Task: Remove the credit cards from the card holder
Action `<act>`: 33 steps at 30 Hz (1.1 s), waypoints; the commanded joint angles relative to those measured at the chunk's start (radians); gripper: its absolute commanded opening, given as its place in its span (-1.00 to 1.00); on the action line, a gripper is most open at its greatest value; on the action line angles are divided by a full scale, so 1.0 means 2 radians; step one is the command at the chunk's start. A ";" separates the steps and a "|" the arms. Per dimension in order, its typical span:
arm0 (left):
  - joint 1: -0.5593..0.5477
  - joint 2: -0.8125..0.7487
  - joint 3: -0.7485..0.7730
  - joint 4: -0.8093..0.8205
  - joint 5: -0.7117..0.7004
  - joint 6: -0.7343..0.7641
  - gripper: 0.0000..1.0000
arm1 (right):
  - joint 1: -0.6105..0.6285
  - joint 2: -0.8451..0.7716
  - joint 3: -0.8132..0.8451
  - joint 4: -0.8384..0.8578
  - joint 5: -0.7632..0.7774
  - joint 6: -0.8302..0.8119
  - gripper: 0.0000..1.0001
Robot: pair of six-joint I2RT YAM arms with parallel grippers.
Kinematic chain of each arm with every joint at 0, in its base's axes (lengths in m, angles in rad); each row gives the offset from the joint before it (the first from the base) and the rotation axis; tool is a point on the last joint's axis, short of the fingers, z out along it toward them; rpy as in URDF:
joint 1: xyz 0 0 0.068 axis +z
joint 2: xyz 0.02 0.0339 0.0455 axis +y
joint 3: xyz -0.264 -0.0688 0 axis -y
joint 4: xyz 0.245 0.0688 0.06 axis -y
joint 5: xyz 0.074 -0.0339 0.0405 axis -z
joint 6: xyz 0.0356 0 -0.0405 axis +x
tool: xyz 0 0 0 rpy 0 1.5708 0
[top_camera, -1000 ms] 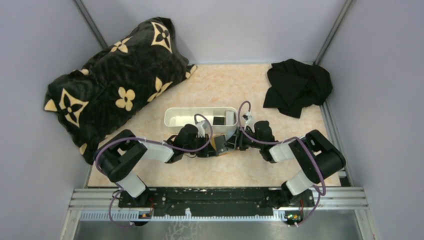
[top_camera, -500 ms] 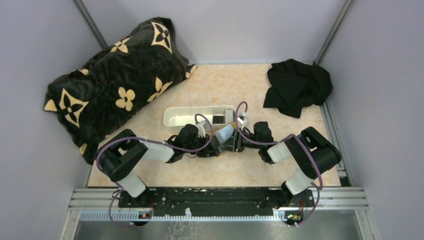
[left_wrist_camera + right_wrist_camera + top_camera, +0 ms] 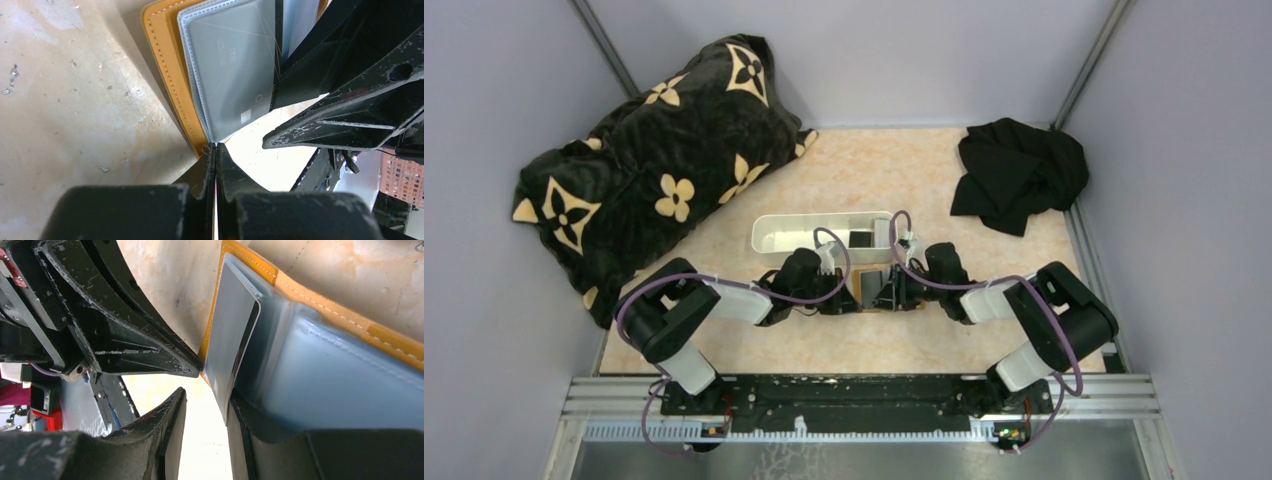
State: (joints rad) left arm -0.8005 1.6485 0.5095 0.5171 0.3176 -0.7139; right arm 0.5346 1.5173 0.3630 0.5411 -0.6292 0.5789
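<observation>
The card holder [image 3: 871, 291] lay open on the marbled surface [image 3: 874, 170], just in front of the long white tray [image 3: 766, 236] and between the two arms' tips. The left gripper [image 3: 215, 147] had its jaws clenched flat together, and they met right at the lower corner of the holder's orange cover, pinching it as far as the left wrist view showed. In that view the orange stitched edge ran up and away from the jaws, with a clear sleeve lying against it and a grey credit card [image 3: 232, 62] showing through the plastic.

The right gripper [image 3: 207, 396] faced the holder from the other side. Its jaws were parted, with a bright gap between them. The lower edge of the grey credit card reached down into that gap, lying close against the jaw nearer the holder's grey-blue panel and clear of the other. The card still sat in its pocket, and its dark rim stood a little off the panel behind it. The pointed tip of the left gripper touched the orange edge just beside the card.

A dark card [image 3: 861, 240] lay inside the tray at its right end. A black blanket with cream flowers [image 3: 654, 170] was heaped at the far left, and a black cloth [image 3: 1019, 175] lay crumpled at the far right.
</observation>
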 commanded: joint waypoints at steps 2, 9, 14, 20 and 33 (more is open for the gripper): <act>-0.002 0.027 -0.009 -0.059 -0.028 0.020 -1.00 | 0.007 -0.027 0.004 -0.027 -0.007 -0.009 -0.30; -0.002 0.031 -0.008 -0.056 -0.024 0.020 -1.00 | -0.018 -0.045 -0.016 -0.007 -0.026 0.011 -0.41; -0.002 0.035 -0.005 -0.055 -0.021 0.021 -1.00 | -0.021 -0.046 -0.017 -0.009 -0.029 0.012 -0.45; -0.002 0.041 -0.001 -0.053 -0.017 0.021 -1.00 | -0.035 -0.068 -0.021 -0.031 -0.025 0.006 -0.45; -0.002 0.060 0.015 -0.048 -0.004 0.025 -1.00 | -0.059 -0.114 -0.041 -0.076 -0.002 0.000 -0.50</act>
State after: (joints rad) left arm -0.8017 1.7130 0.5568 0.5472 0.3569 -0.7136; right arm 0.4404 1.3350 0.2932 0.3893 -0.6445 0.5945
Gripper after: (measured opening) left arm 0.005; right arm 0.257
